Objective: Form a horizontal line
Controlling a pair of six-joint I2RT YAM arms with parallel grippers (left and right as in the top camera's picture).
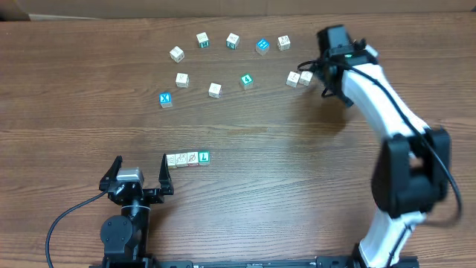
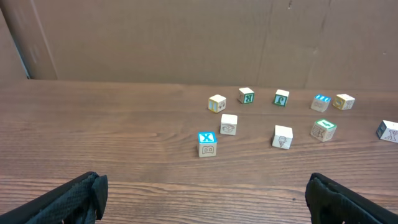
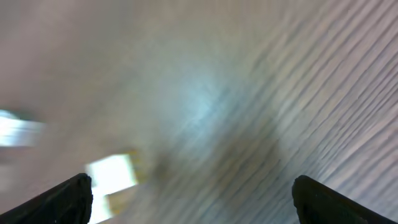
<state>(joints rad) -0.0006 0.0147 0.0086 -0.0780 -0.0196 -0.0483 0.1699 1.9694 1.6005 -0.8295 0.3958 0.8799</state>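
The row of four cubes (image 1: 188, 158) lay near the front of the wooden table (image 1: 297, 193), side by side and touching. The pale yellow cube (image 1: 172, 159) was at its left end, then two white cubes with dark drawings (image 1: 193, 158), then the green L cube (image 1: 204, 157). The left gripper (image 1: 141, 162) sat just left of the row with its jaws wide apart and nothing between them. The right gripper (image 3: 191, 190), jaws also spread, was at the far side by a pair of pale cubes (image 1: 300, 77) (its wrist view was too blurred to tell more). A blue X cube (image 2: 206, 144) and other loose cubes (image 1: 215, 90) lay well beyond the row.
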